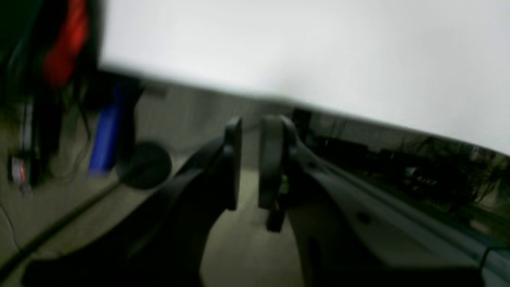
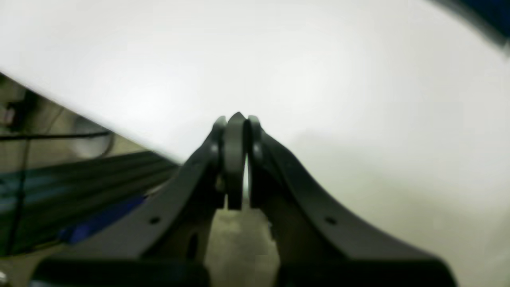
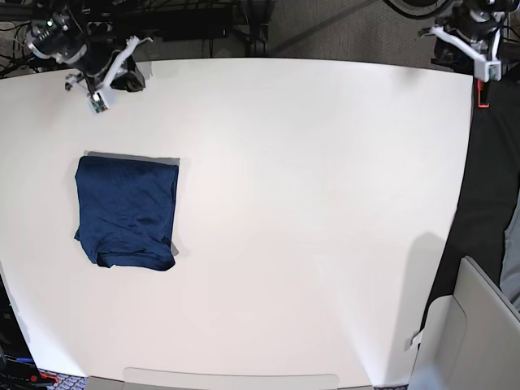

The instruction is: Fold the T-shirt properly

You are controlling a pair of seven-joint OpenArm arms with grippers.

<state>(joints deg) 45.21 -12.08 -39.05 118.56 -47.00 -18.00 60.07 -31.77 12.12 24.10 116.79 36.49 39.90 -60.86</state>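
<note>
Navy-blue T-shirt (image 3: 126, 211) folded into a compact rectangle toward the white table's (image 3: 309, 227) left side, my right gripper (image 2: 236, 119) clenched empty above that table, my left gripper (image 1: 255, 125) slightly parted, holding nothing, at its far edge.

A wide white counter (image 3: 309, 203) fills the base view. On its left part lies the folded navy T-shirt (image 3: 126, 211), a compact rectangle flat on the surface.

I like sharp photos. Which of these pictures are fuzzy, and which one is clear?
Left wrist view: smeared and dim, the left gripper soft-edged. Right wrist view: blurry too, the right gripper against the glaring white table. Base view: clear, the folded T-shirt crisp with a thin shadow.
</note>
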